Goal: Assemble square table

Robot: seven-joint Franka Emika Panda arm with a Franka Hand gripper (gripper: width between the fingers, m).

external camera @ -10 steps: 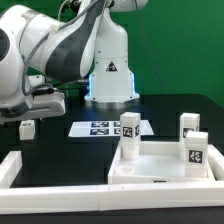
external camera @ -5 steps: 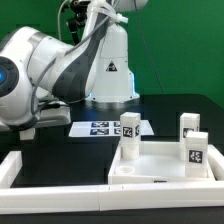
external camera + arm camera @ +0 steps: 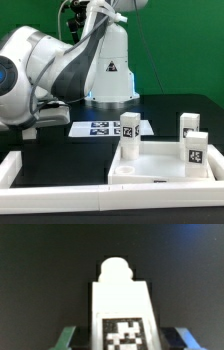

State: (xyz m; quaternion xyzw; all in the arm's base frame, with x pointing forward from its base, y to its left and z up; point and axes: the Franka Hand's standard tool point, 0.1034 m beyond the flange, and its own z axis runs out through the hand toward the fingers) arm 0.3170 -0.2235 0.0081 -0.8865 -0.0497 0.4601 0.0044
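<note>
The robot arm [image 3: 50, 70] fills the exterior view's left, its gripper hidden low behind its own body. The square table panel [image 3: 165, 160] lies at that view's right, three tagged leg blocks [image 3: 195, 150] standing on it. The marker board [image 3: 105, 127] lies behind. Only the wrist view shows the gripper [image 3: 122, 336] clamped on another tagged leg block [image 3: 122, 303], its pattern blurred.
</note>
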